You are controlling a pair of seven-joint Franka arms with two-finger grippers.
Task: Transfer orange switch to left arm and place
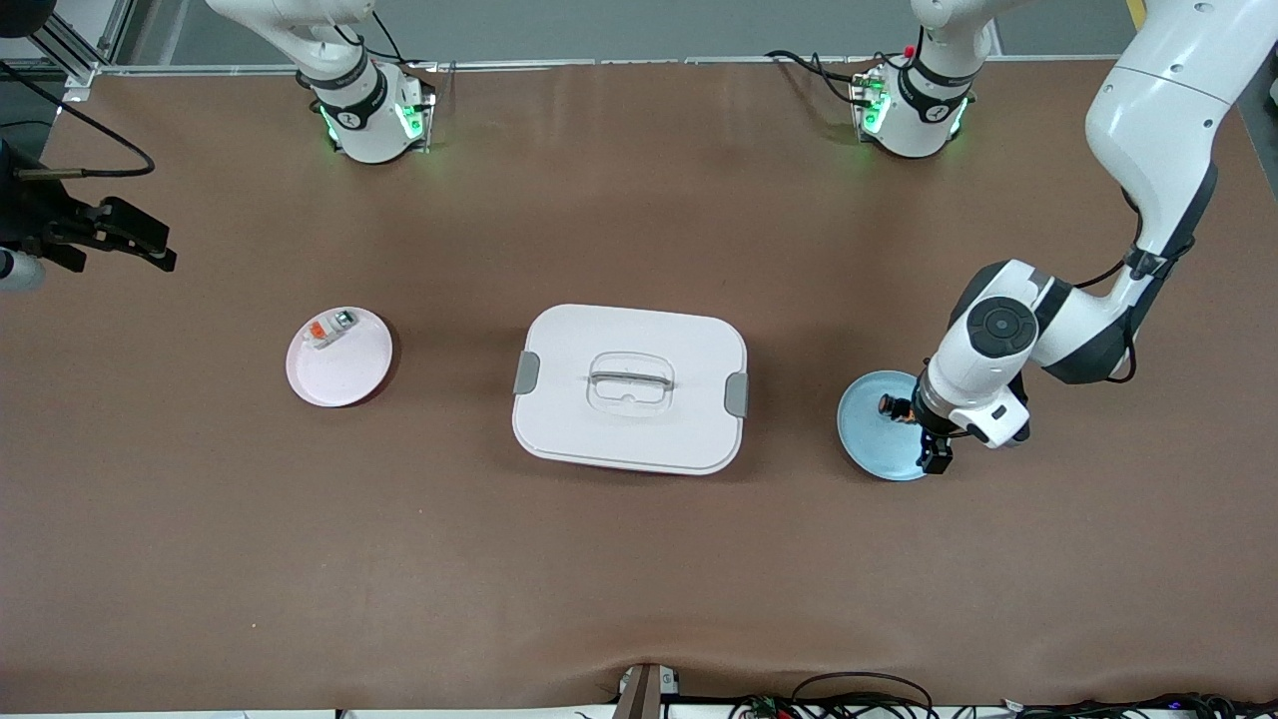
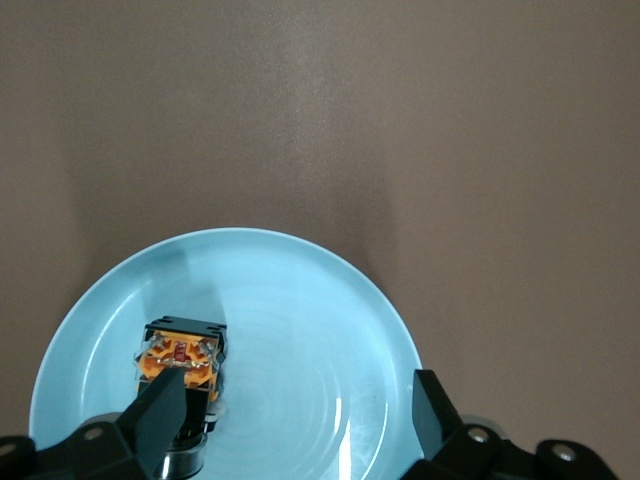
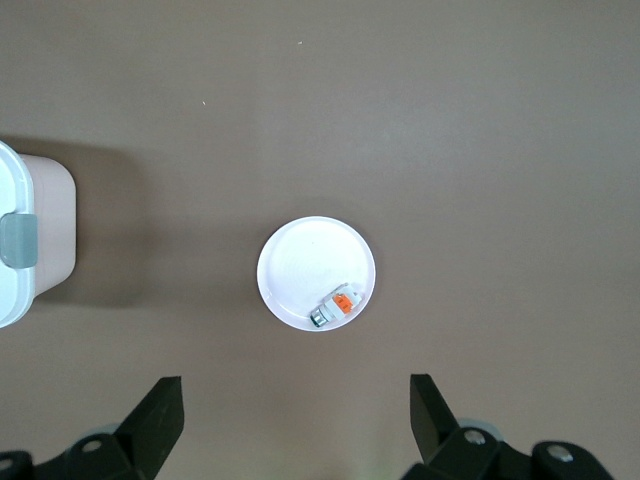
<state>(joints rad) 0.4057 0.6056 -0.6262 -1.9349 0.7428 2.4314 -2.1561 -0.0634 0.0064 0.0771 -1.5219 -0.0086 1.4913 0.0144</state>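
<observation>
Orange switch (image 2: 180, 365) on blue plate (image 2: 300, 300) | left pincer (image 2: 295, 425) wide, one finger beside it

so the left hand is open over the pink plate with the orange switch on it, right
Not quite. The plate is blue, not pink, as the left wrist view shows. The left hand is open over it, and the orange switch lies on it. The pink plate sits toward the right arm's end of the table.

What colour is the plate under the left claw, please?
Light blue plate, clearest in the left wrist view.
</observation>
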